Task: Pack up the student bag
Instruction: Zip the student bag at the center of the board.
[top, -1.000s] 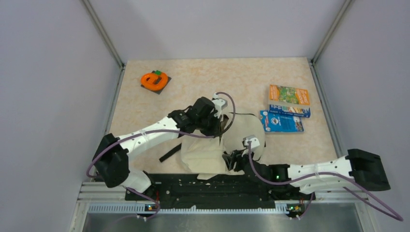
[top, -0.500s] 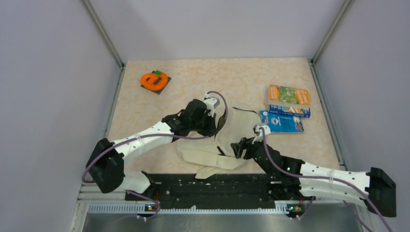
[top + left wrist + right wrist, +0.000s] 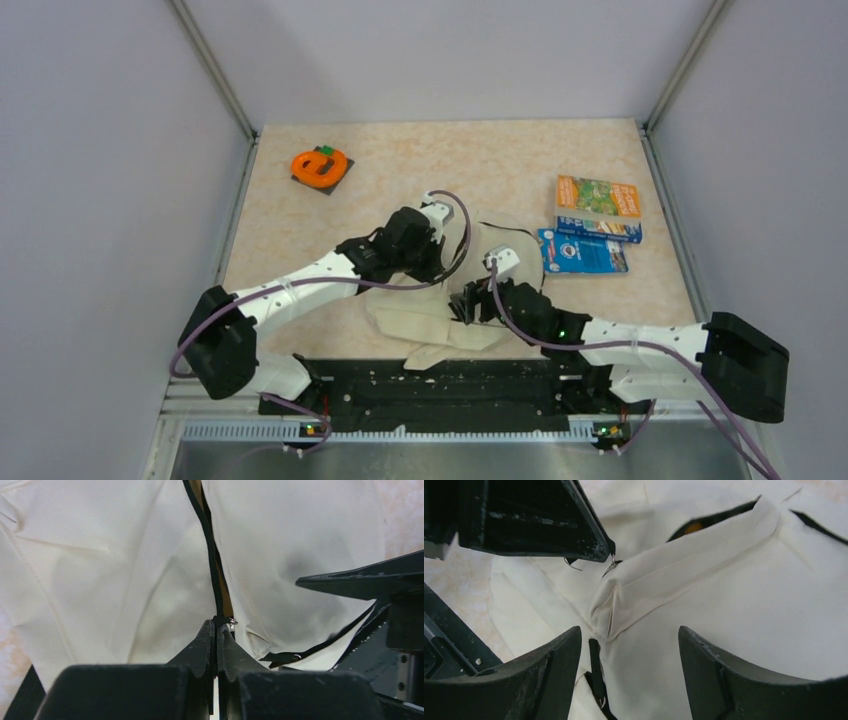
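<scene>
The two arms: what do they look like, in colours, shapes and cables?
The left arm and right arm have white links with black joints. A purple cable loops along each. The left gripper and right gripper are black, with wedge-shaped fingers.

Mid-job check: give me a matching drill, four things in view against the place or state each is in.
Things:
1. left gripper
2. right gripper
3. orange ring
4. booklets

Places or states:
A. right side of the table
B. open over the student bag
C. shut on the zipper pull
D. far left corner of the table

Pairs: 1-C; 2-B; 3-D; 4-A
</scene>
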`<state>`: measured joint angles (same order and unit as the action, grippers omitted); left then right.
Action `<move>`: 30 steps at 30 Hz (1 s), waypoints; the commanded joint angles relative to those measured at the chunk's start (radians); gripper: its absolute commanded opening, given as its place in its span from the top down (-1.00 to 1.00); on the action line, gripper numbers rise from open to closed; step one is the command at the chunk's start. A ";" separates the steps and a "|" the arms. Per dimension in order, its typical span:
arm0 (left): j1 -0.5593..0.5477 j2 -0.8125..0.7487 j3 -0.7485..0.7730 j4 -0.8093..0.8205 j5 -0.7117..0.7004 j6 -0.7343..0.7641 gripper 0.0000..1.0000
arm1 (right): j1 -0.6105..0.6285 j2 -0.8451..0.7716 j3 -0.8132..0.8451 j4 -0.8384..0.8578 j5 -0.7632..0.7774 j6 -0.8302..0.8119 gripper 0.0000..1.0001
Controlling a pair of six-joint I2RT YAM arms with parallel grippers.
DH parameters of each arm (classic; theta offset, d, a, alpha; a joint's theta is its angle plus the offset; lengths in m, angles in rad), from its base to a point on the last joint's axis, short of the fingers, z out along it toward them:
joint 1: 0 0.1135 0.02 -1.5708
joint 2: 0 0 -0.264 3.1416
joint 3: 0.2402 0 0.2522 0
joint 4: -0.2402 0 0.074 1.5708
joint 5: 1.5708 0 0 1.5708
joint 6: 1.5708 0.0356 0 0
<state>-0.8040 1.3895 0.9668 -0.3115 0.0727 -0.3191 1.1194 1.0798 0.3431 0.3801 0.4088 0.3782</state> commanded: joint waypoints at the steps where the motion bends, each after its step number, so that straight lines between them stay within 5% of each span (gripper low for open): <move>1: -0.001 -0.048 0.033 0.043 -0.087 0.087 0.98 | -0.031 -0.007 0.053 0.151 -0.069 -0.150 -0.39; 6: 0.000 -0.051 0.037 0.054 -0.016 0.113 0.82 | -0.097 0.016 0.037 0.332 -0.150 -0.312 -0.41; 14: 0.000 -0.225 -0.100 0.152 -0.288 0.011 -0.32 | -0.268 0.042 0.115 0.254 -0.506 -0.433 -0.41; 24: 0.000 -0.434 -0.326 0.190 -0.320 -0.118 -0.47 | -0.303 0.249 0.400 -0.120 -0.775 -0.543 -0.42; 30: -0.001 -0.506 -0.410 0.166 -0.287 -0.201 -0.47 | -0.284 0.408 0.529 -0.267 -0.791 -0.560 -0.28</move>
<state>-0.8059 0.9436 0.5919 -0.1780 -0.2287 -0.4458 0.8268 1.4235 0.7944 0.2443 -0.3267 -0.1398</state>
